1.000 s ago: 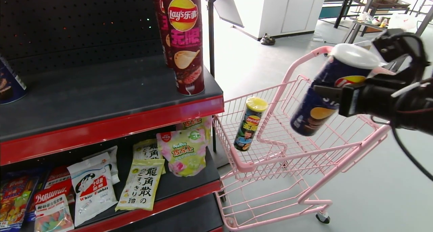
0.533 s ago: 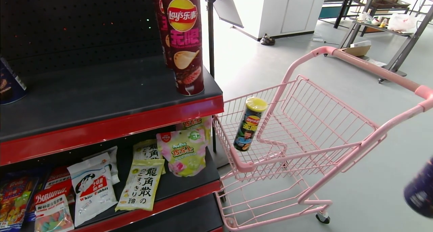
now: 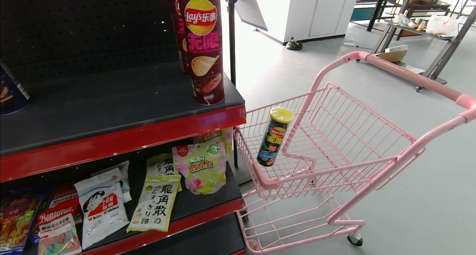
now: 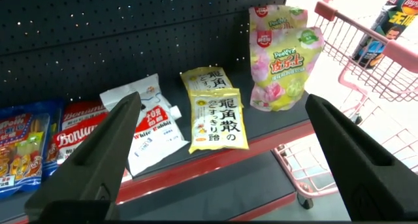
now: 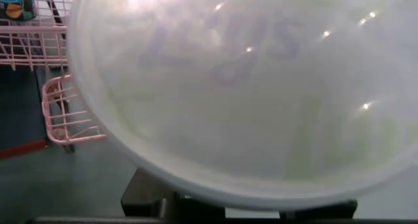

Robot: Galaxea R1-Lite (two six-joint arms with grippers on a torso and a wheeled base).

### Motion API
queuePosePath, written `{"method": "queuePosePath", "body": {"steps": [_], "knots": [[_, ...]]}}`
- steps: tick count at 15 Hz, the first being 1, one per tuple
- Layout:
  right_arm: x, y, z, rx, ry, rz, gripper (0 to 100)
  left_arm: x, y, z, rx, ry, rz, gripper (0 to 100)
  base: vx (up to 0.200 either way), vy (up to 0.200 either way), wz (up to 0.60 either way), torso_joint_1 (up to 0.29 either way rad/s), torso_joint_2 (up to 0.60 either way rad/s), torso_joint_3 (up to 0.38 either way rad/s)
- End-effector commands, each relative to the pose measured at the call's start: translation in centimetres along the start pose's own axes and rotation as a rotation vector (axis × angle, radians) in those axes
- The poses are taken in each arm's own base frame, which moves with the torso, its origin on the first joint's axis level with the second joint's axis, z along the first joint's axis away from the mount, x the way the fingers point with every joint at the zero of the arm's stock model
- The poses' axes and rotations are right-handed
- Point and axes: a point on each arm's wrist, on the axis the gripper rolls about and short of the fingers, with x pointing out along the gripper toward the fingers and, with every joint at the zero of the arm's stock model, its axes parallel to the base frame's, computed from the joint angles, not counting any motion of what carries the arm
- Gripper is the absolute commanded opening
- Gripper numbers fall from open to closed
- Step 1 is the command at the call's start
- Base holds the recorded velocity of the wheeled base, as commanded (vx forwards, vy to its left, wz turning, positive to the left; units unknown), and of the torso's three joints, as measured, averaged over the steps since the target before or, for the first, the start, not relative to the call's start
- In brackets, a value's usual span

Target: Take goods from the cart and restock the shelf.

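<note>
Shelf: dark matte metal boards with a glossy red front lip point(image 3: 111, 143), backed by black pegboard point(image 3: 74, 24) pierced with rows of small holes.
Upper shelf point(image 3: 111, 106): two tall maroon cans point(image 3: 202, 43), smooth cylinders, stand upright one behind the other at its end nearest the cart. The front one is close to the lip. A navy can point(image 3: 9, 91) is cut off at the far end.
Lower shelf point(image 3: 202, 205): flat crinkled foil and plastic packs lean back in a loose row. They include a pink-and-green pouch point(image 3: 202, 165), a pale yellow sachet point(image 3: 156, 203) and a white pillow bag point(image 3: 100, 206).
Cart point(image 3: 372, 61): thin pink wire mesh with a rounded tube handle, on small castors on the smooth grey floor, just beside the end of the shelf.
Yellow-lidded can point(image 3: 274, 136): a slim tube with a flat plastic cap. It stands on its base in the basket corner nearest the shelf, against the wire.
Left gripper point(image 4: 222, 98): its dark, wedge-shaped fingers point(image 4: 98, 159) are spread wide with nothing between them, in front of the lower shelf's packs.
Right gripper point(image 5: 238, 208): clenched on the white-lidded can point(image 5: 248, 87), beside the cart. The can's round, milky translucent lid sits right before the wrist camera, and its body is hidden behind the lid.
</note>
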Motion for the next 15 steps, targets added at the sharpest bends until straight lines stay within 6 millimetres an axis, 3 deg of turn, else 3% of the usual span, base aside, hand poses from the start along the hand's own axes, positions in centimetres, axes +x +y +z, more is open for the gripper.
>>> {"method": "queuePosePath", "body": {"steps": [1,5,15], "knots": [[-0.4,-0.3,0.7,0.003,-0.048,-0.004,0,0.0,0.0,0.0,-0.001,0.001,-0.001,100,0.0,0.0,0.0,0.0,0.0,0.0],[-0.1,-0.1,1.8,-0.005,-0.14,0.127,0,0.0,0.0,0.0,-0.001,0.002,0.001,100,0.0,0.0,0.0,0.061,-0.21,-0.153],[3.2,1.2,2.9,-0.02,-0.11,0.268,0,0.0,0.0,0.0,0.001,0.001,-0.001,100,0.0,0.0,0.0,0.187,-0.55,-0.363]]}}
